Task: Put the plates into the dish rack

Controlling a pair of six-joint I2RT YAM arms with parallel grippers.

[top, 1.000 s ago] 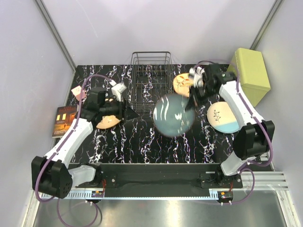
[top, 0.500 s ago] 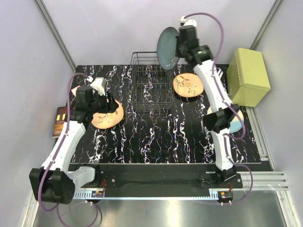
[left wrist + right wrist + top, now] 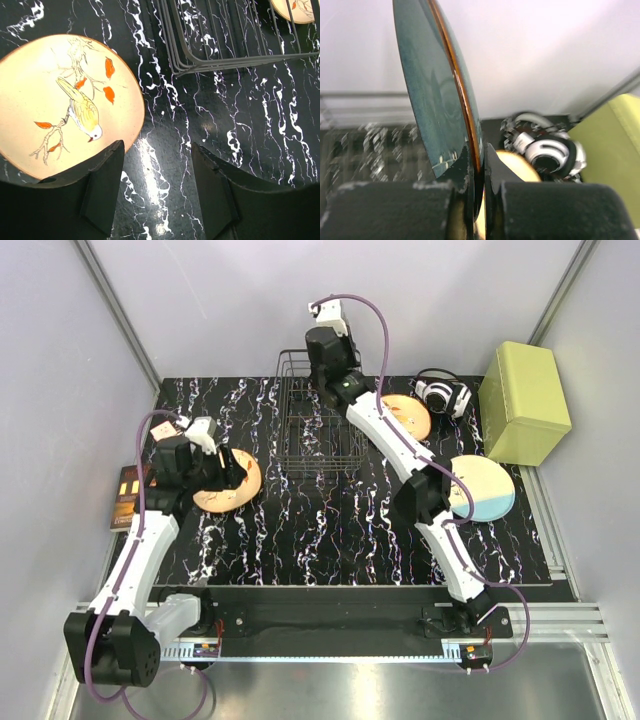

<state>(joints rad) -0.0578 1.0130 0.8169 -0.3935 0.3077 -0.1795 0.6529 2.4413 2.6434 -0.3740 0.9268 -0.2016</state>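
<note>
Black marbled tabletop (image 3: 330,530): R gripper (image 3: 480,155) pinches teal plate (image 3: 435,100) by its rim, plate on edge betw. the fingers, over far end of dish rack (image 3: 320,415). L gripper (image 3: 157,165) fingers spread; orange bird plate (image 3: 65,100) lies flat beside one finger.

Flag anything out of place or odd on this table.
White headphones lie at the far right of the table, between an orange plate and the yellow-green box; they are not dishware. A book lies by its left edge. Nothing looks spilled or broken.
</note>
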